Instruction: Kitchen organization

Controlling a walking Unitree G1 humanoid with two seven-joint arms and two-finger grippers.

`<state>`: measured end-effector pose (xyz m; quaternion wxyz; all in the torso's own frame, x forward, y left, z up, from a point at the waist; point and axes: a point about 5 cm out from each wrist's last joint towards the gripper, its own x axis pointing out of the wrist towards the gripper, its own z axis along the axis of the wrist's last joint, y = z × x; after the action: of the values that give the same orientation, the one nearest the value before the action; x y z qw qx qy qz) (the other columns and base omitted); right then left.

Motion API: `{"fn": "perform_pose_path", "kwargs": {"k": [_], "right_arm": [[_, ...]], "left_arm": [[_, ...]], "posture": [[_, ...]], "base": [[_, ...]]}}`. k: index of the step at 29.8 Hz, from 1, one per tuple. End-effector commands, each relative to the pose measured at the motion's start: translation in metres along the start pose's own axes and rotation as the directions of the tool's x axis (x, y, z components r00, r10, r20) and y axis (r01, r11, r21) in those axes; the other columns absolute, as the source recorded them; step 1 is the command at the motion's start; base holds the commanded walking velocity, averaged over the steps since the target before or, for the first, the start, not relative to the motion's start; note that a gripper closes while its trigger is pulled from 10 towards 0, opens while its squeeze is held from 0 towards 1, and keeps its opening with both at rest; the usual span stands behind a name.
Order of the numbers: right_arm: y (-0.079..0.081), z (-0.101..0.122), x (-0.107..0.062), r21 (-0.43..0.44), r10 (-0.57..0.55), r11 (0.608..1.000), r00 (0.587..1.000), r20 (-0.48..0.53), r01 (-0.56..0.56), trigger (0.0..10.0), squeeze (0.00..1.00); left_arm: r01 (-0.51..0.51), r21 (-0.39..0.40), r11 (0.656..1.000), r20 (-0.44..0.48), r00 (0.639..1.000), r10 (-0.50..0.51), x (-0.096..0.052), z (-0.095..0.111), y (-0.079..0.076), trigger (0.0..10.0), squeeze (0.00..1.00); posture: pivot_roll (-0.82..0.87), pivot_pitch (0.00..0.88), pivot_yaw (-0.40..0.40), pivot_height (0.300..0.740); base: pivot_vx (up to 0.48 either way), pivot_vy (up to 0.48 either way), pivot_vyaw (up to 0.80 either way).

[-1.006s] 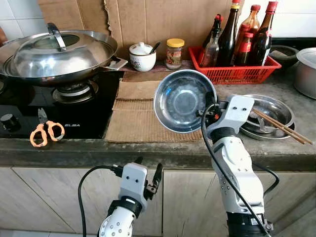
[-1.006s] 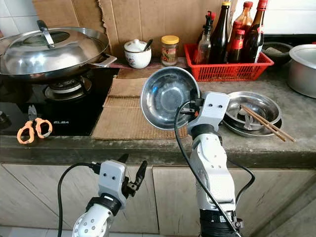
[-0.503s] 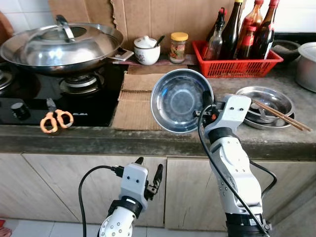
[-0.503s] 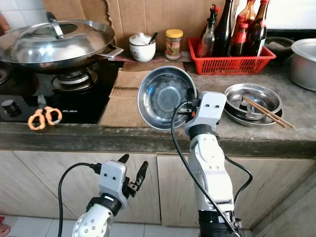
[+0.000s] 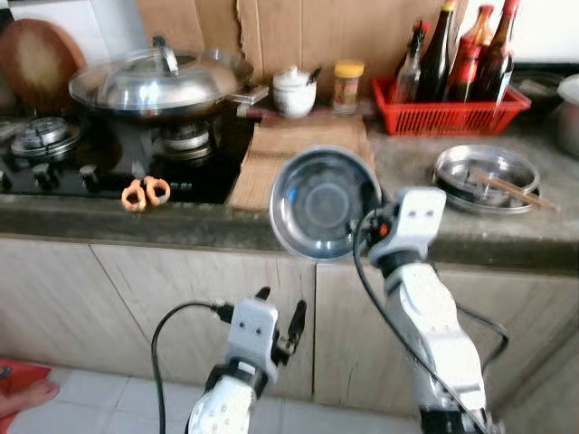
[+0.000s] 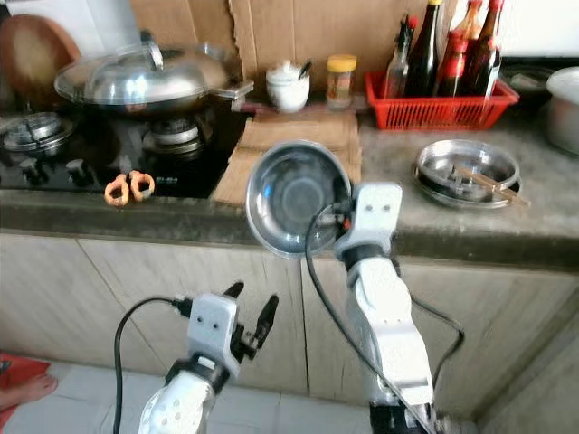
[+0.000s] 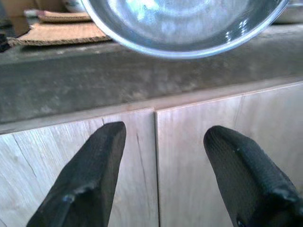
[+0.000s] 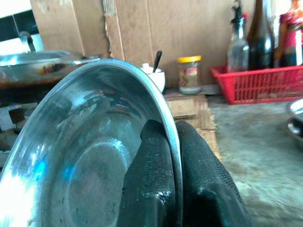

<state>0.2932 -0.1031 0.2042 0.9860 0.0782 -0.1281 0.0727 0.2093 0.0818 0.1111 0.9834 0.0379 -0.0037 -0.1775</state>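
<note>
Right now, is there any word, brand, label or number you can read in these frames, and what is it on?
None can be read.
Black gas hob: pale print on its front edge, too blurred.
Yellow-lidded glass jar: its label is too small and soft.
Dark sauce bottles in the red plastic basket: labels too blurred.
Shiny steel bowl in the right gripper: no marking visible.

Both eye views blurred; bottle point(image 5: 502, 41) tops cut off; jar point(image 6: 340, 80) label unreadable.

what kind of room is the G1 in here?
A home kitchen, most likely: a lidded wok on a gas stove, sauce bottles in a red basket, and a steel bowl in the right gripper.
</note>
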Motion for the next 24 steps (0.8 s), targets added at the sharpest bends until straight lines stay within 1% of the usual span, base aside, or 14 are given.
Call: {"fn": "perform_pose_path", "kwargs": {"k": [1,4,8,22,24], "right_arm": [[0.001,0.004,-0.003,0.016,0.016,1.0,1.0,0.01,-0.016,10.0,0.0],[0.002,0.003,-0.004,0.024,0.024,0.999,1.0,0.005,-0.024,10.0,0.0],[0.004,0.001,-0.009,0.031,0.035,0.999,0.999,-0.007,-0.035,10.0,0.0],[0.0,-0.003,-0.016,0.025,0.014,1.0,0.999,-0.029,-0.013,10.0,0.0],[0.0,-0.003,-0.016,0.023,0.012,1.0,0.999,-0.03,-0.011,10.0,0.0]], "left_arm": [[-0.002,0.001,1.0,-0.005,1.0,0.002,0.0,0.0,0.001,10.0,0.0],[-0.003,0.001,1.0,-0.006,1.0,0.003,0.0,0.0,0.001,10.0,0.0],[-0.002,0.001,1.0,-0.006,1.0,0.002,0.0,-0.001,0.001,10.0,0.0],[0.002,-0.001,1.0,-0.01,1.0,-0.002,0.001,-0.001,0.001,10.0,0.0],[0.001,-0.003,1.0,-0.011,1.0,-0.001,0.001,-0.001,0.001,10.0,0.0]], "posture": [[0.01,0.029,-0.007,0.74],[0.01,0.03,-0.006,0.74],[0.01,0.029,-0.002,0.74],[0.01,0.026,-0.004,0.74],[0.01,0.024,-0.002,0.74]], "base": [[-0.27,0.0,0.0],[-0.274,0.0,-0.33],[-0.272,0.0,-0.8],[-0.271,0.0,-0.8],[0.0,0.0,-0.8]]}}
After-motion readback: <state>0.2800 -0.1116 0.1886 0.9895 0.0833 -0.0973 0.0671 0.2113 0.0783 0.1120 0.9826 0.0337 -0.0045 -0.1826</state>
